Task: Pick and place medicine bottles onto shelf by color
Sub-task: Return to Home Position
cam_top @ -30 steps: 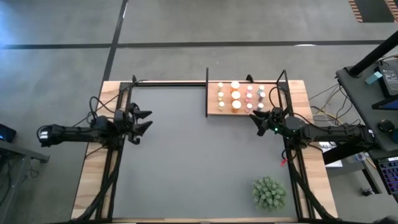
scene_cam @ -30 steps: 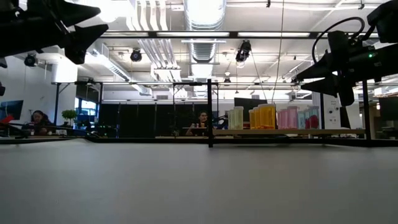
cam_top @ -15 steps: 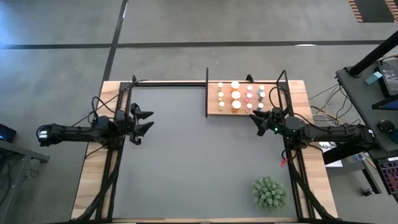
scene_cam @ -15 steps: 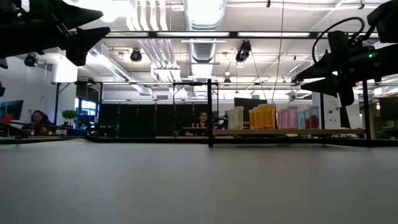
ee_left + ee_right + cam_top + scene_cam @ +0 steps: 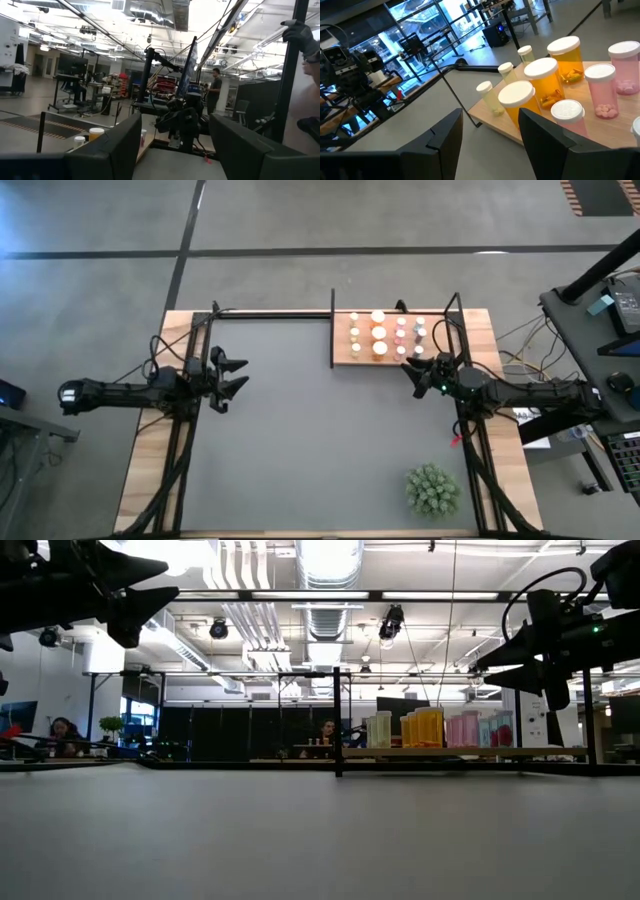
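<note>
Both arms reach inward, raised and level; left gripper [image 5: 240, 373] and right gripper [image 5: 409, 377] gape, holding nothing

**Edges and overlaps swallow the detail**

From above, the medicine bottles [image 5: 380, 334] on the shelf [image 5: 342, 355] are just dots of cap, their bodies mostly hidden underneath. At table height they overlap, the front ones masking whatever stands behind. In the right wrist view the shelf runs out of frame, and one white cap [image 5: 636, 126] is sliced off with it. In the left wrist view, two bottles peek past one finger [image 5: 107, 150] of the left gripper [image 5: 175, 119], bodies hidden. A person [image 5: 312, 100] is cut off at the frame's edge, one hand [image 5: 299, 36] on a post [image 5: 290, 90].
</note>
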